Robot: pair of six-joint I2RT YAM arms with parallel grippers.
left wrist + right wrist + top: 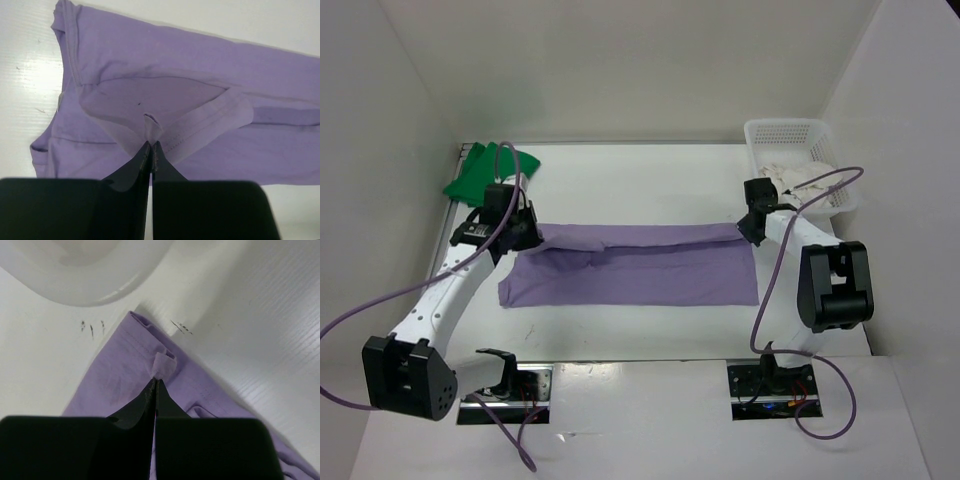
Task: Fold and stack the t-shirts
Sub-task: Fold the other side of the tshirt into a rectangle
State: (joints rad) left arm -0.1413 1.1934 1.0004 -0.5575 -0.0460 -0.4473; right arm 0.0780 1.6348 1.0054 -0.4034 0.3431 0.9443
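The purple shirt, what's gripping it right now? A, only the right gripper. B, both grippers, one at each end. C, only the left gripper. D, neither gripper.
B: the left gripper and the right gripper are each shut on a pinch of the purple shirt, at opposite ends.

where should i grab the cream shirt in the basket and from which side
Pinch a raised bunch of the cream shirt near its top, coming straight down from above: it lies crumpled inside the white basket, whose lattice walls block a sideways approach. The right pincer is nearest, but it is shut on the purple shirt and would probably have to let go first.
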